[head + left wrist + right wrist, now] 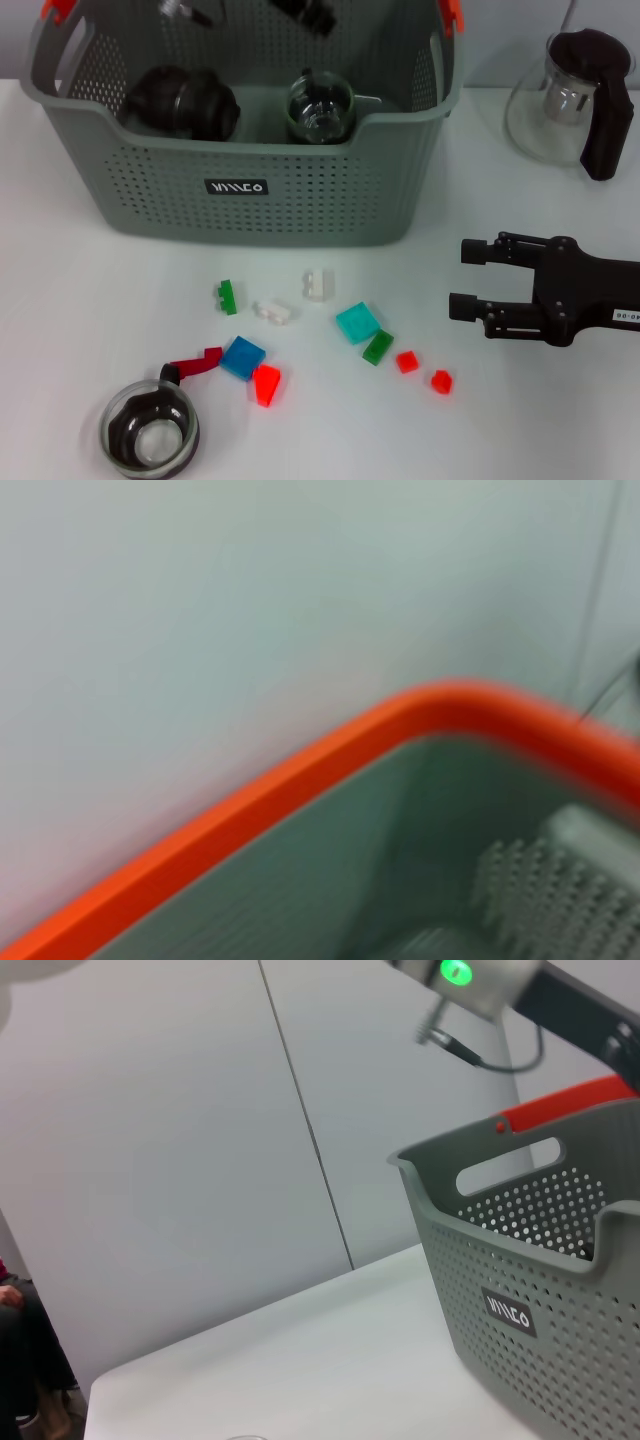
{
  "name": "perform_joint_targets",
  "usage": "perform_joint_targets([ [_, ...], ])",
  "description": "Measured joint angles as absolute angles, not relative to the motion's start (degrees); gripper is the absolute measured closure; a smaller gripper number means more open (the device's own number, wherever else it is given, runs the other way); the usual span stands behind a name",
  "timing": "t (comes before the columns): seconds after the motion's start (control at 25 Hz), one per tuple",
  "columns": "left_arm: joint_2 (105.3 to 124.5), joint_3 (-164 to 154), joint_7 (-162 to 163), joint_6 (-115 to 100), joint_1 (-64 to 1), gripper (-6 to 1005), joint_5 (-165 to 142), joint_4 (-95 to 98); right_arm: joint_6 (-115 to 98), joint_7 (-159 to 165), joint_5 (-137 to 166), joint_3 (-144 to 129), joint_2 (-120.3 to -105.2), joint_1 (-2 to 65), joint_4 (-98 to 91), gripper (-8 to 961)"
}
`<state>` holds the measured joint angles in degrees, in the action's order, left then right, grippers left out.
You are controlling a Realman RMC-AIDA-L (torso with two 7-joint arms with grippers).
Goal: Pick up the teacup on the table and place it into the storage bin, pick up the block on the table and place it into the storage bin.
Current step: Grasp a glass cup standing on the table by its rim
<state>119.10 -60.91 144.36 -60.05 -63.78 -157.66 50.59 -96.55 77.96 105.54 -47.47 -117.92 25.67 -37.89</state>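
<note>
"Two cups already sit in the bin (250,205); why hang back?"

"My right gripper (462,278), fingers wide and empty, hovers beside the blocks (357,322). One cup (150,437) waits near the table's front edge."

"Your left?"

"Probably above the bin; its wrist view shows the orange handle and grey inside. Fingers: can't tell."

Grey perforated storage bin (540,1280) seen on white table (300,1360); red handle clip (570,1105) and black label (508,1311) visible.
</note>
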Motion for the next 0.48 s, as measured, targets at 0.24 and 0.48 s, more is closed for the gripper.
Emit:
perform_joint_targets([
  [0.24, 119.07, -49.6, 131.8, -76.3, -51.9, 600, -131.6, 66.3, -96.5, 78.0, 105.6, -47.5, -117.86, 25.6, -37.8, 129],
  [0.48, 117.43, -33.9, 120.4, -93.7, -44.0, 486, -115.3, 65.7, -96.5, 78.0, 105.6, -47.5, -117.78, 25.3, -37.8, 130],
])
